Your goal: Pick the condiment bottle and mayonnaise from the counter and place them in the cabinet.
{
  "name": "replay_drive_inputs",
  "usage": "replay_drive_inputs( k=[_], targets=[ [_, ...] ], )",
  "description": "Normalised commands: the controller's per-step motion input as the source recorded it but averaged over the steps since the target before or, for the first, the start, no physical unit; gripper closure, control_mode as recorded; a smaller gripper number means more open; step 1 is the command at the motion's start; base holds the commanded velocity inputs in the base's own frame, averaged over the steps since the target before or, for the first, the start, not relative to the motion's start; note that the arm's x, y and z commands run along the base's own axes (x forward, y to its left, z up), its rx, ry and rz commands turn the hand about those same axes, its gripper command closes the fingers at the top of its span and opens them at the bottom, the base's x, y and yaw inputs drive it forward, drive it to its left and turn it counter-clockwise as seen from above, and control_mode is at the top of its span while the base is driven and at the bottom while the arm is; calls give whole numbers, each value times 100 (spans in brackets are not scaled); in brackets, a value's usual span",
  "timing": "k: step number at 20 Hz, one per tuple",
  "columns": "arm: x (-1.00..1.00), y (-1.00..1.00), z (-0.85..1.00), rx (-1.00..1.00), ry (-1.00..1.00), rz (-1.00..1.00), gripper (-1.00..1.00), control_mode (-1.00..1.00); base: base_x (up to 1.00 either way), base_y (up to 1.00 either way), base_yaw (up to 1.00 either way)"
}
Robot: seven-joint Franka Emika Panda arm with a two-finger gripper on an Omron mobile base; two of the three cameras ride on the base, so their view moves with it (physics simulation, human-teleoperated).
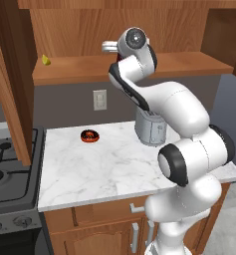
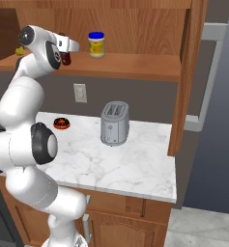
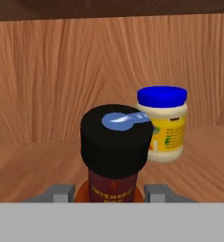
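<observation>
In the left base view I see my arm [image 1: 181, 124] raised up to the cabinet [image 1: 139, 64], with the hand at the shelf. The toaster [image 1: 150, 130] stands on the counter [image 1: 104, 164] behind the arm, and a donut [image 1: 90, 136] lies near the wall. A small yellow thing [image 1: 46, 60] sits on the left part of the shelf. A stove [image 1: 10, 169] is left of the counter.

In the right base view the mayonnaise [image 2: 96, 44] stands upright on the cabinet shelf. The gripper [image 2: 66, 56] is just left of it, near it but apart, with the dark bottle [image 2: 66, 58] below the hand.

In the hand view the bottle stands close in front of me, its black top [image 3: 114, 139] hiding a part of the mayonnaise behind it. The two fingertips [image 3: 60, 194] sit at both sides of the bottle's body, pinching it as far as I can see. The bottle's bottom is hidden, so I cannot tell if it rests on the shelf.
</observation>
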Motion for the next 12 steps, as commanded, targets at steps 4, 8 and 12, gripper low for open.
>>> replay_drive_inputs(
  k=[4, 8, 12],
  targets=[
    [8, 0, -8, 0, 0, 0, 100, -100, 0, 0, 0],
    [8, 0, -14, 0, 0, 0, 100, -100, 0, 0, 0],
    [5, 0, -12, 0, 0, 0, 100, -100, 0, 0, 0]
  ],
)
